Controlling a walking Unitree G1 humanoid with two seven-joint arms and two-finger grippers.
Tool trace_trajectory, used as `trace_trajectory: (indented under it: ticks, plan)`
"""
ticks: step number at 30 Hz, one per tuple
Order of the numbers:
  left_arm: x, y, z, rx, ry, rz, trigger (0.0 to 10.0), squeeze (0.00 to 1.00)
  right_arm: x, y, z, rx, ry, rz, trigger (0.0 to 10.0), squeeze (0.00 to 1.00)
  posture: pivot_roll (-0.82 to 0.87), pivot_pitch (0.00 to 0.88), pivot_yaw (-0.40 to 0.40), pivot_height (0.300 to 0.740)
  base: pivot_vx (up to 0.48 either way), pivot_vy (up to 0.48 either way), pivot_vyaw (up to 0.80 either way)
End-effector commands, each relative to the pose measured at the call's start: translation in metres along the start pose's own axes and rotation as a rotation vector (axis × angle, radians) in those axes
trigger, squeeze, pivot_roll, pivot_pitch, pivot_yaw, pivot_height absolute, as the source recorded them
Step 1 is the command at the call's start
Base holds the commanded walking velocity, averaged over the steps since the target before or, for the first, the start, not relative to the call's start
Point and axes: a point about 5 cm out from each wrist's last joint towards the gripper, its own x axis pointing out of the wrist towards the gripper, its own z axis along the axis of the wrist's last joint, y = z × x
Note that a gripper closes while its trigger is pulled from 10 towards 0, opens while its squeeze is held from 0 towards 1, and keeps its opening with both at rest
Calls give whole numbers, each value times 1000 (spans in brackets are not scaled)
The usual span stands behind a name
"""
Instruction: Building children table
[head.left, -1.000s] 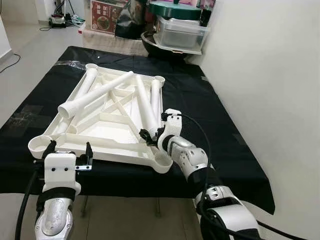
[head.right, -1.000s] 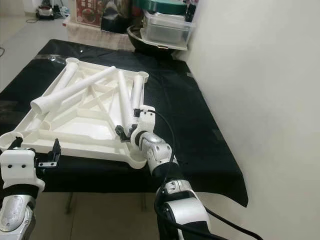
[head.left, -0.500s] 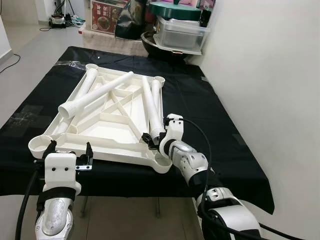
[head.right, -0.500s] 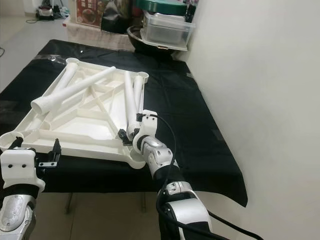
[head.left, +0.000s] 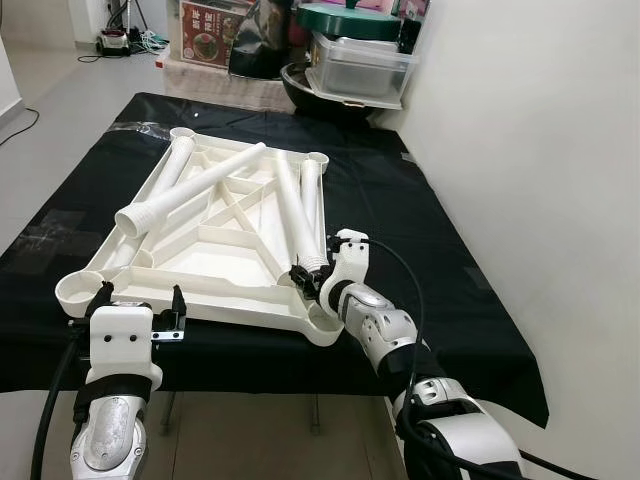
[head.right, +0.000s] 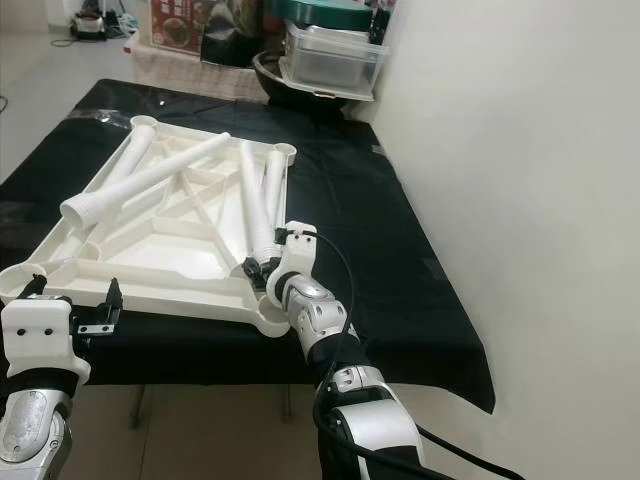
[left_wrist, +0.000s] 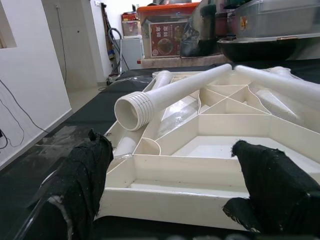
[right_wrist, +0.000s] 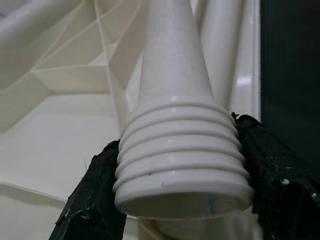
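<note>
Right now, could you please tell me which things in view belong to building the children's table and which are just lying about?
Belongs to the job:
- upturned white tabletop
- leg tube held at its threaded end by the right gripper
- other leg tubes, like the long one

Just lying about:
- clear storage box
- green lid
- black cloth

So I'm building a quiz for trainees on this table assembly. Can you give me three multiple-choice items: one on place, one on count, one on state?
1. Where does the white tabletop lie?
A. on a black cloth
B. on the floor
C. on a chair

2. How many loose white legs lie on it?
A. one
B. four
C. seven

3. The right gripper is:
A. open above the cloth
B. shut on a leg's ribbed end
C. holding a lid

Answers:
A, black cloth surrounds it.
B, four tubes are countable.
B, its jaws flank the leg.
</note>
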Motion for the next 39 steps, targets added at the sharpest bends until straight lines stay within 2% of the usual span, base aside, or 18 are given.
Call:
trace_trajectory:
  ticks: [1, 5, 7, 11, 16, 21, 30, 32, 33, 34, 36, 39]
  plan:
    - [0, -1, 1, -6, 0, -10, 10000, 0, -2, 0, 9, 12, -72, 18, 0, 0, 233, 0, -187, 740, 0, 0, 0]
    - [0, -1, 1, -5, 0, -10, 10000, 0, -2, 2, 13, 16, -91, 29, 0, 0, 232, 0, -184, 740, 0, 0, 0]
    - [0, 0, 1, -1, -1, -9, 10000, 0, -4, 2, 23, 20, -151, 42, 0, 0, 233, 0, -181, 740, 0, 0, 0]
    - [0, 1, 1, 1, -1, -8, 10000, 0, -5, 0, 25, 22, -161, 32, 0, 0, 233, 0, -180, 740, 0, 0, 0]
    - [0, 2, 1, 8, 0, -8, 10000, 0, -7, -18, 29, 65, -190, -79, 0, 0, 237, 0, -171, 740, 0, 0, 0]
    - [0, 3, 1, 10, 0, -8, 10000, 0, -7, -20, 32, 81, -207, -82, 0, 0, 237, 0, -171, 740, 0, 0, 0]
    - [1, 8, 5, 25, -14, 6, 10000, 0, -12, -11, 63, 79, -314, 35, 0, 0, 235, 0, -159, 740, 0, 0, 0]
    - [1, 8, 5, 25, -14, 6, 10000, 0, -12, -11, 63, 79, -314, 35, 0, 0, 235, 0, -159, 740, 0, 0, 0]
    - [2, 10, 5, 28, -17, 14, 10000, 0, -14, -5, 70, 51, -343, 98, 0, 0, 233, 0, -156, 740, 0, 0, 0]
    - [2, 10, 5, 28, -17, 14, 10000, 0, -14, -5, 70, 51, -343, 98, 0, 0, 233, 0, -156, 740, 0, 0, 0]
    - [2, 16, 8, 34, -26, 38, 10000, 0, -20, 6, 79, -18, -378, 238, 0, 0, 228, 0, -152, 740, 0, 0, 0]
    - [2, 21, 10, 40, -36, 55, 10000, 0, -21, 7, 79, -42, -378, 278, 0, 0, 231, 0, -155, 740, 0, 0, 0]
